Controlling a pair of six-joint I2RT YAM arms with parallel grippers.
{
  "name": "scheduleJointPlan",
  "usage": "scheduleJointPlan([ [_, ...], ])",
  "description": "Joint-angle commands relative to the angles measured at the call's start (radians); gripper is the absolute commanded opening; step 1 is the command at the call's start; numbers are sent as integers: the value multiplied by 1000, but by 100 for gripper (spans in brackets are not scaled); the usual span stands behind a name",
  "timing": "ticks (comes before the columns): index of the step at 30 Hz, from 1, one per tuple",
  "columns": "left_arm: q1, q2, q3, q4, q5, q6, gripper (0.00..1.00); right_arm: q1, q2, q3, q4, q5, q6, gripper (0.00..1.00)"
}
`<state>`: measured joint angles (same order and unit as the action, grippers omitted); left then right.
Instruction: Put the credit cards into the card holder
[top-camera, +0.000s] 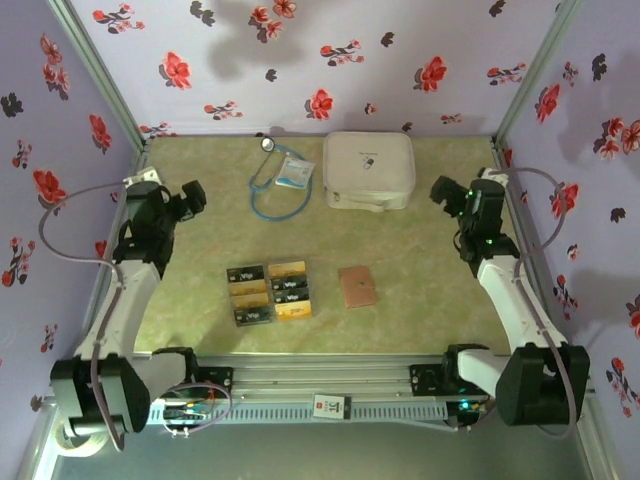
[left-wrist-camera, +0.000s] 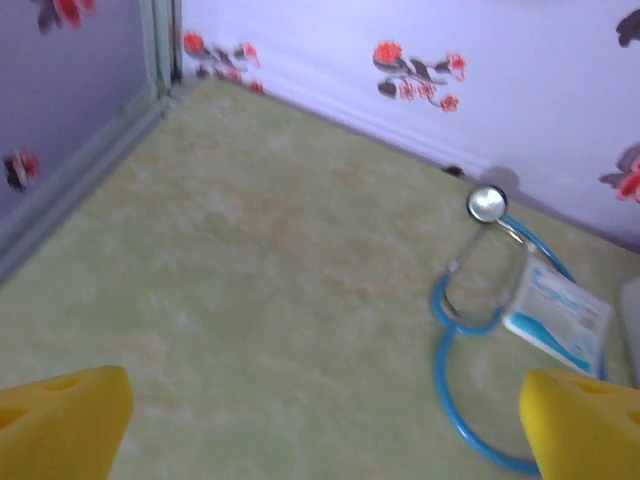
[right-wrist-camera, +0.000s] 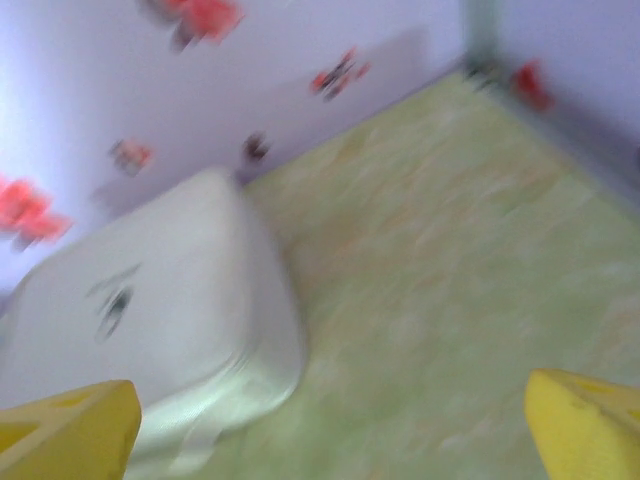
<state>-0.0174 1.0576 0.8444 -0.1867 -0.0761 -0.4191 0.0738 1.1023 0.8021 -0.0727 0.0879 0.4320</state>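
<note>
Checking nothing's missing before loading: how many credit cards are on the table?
8 credit cards, two columns of four left of the card holder. Left column: far, far-middle, near-middle, near. Right column: far, far-middle, near-middle, near. Overlaps could hide more.

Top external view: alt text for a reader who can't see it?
Black and gold credit cards lie in a two-column block on the table, the flat pinkish card holder apart to their right. The left arm and right arm stand at the sides, touching nothing; a stethoscope, packet and white case sit along the far wall.

Nothing can be read: print on the credit cards (top-camera: 285, 290), packet (top-camera: 295, 173) and white case (top-camera: 368, 168) is too small.
</note>
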Motion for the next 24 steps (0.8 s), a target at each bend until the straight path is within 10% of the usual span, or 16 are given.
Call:
scheduleJointPlan([
  [1, -38, -70, 5, -362, 116, -166, 100, 149, -36, -27, -168, -139, 20, 98],
  [12, -248, -338, -156, -619, 160, -329, 100, 818, 81, -116, -169, 110, 56, 94],
  [24, -315, -357, -290, -449, 235, -397, 100, 1098, 332, -140, -7, 220, 87, 95],
])
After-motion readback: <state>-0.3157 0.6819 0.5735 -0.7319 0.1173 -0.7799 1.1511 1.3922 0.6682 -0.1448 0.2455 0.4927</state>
